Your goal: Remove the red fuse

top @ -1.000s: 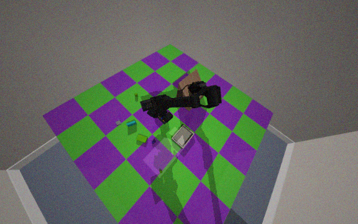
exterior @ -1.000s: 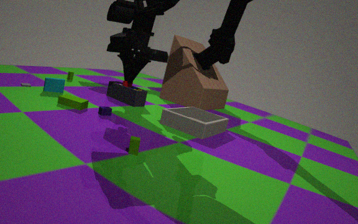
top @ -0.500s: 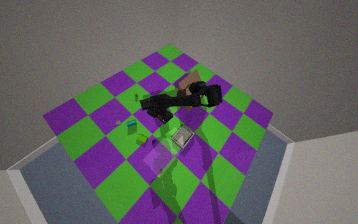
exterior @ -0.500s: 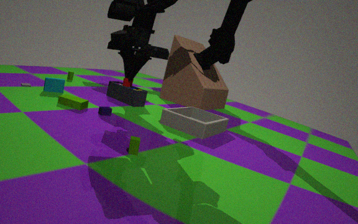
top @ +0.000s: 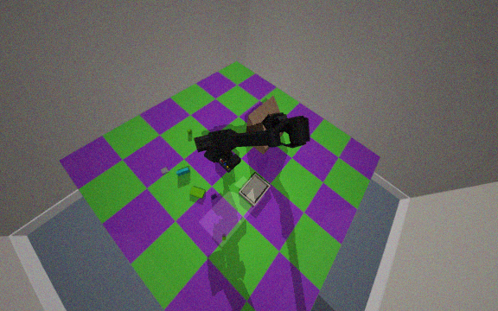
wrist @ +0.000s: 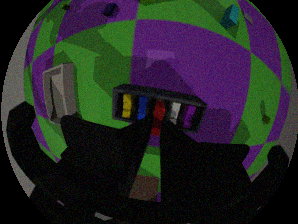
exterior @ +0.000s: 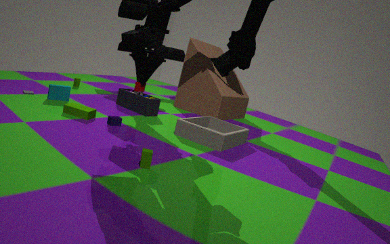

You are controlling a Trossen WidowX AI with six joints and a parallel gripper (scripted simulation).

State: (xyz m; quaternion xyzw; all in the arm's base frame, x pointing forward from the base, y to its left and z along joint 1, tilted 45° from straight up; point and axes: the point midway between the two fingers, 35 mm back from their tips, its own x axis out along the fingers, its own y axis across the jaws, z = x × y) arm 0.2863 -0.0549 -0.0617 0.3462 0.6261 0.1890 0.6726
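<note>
The red fuse [exterior: 139,87] [wrist: 159,111] stands upright between my fingertips, with its top well above the other fuses. My gripper [exterior: 140,83] [wrist: 157,120] is shut on it, straight above the dark fuse block [exterior: 137,103] [wrist: 160,93]. I cannot tell whether the fuse's lower end is still inside the block. In the wrist view, a yellow fuse [wrist: 127,106] and a blue fuse [wrist: 143,108] sit left of it, a white fuse [wrist: 175,111] and a purple fuse [wrist: 189,115] right. The grey tray [top: 246,198] [exterior: 198,135] [wrist: 70,92] is empty.
A brown angular block [top: 263,113] [exterior: 200,95] stands behind the tray in the exterior view, near the arm. A teal block [top: 183,171] [exterior: 59,93], a lime block [top: 197,193] [exterior: 79,111], a dark blue cube [exterior: 114,120] and a small olive block [exterior: 146,158] lie around.
</note>
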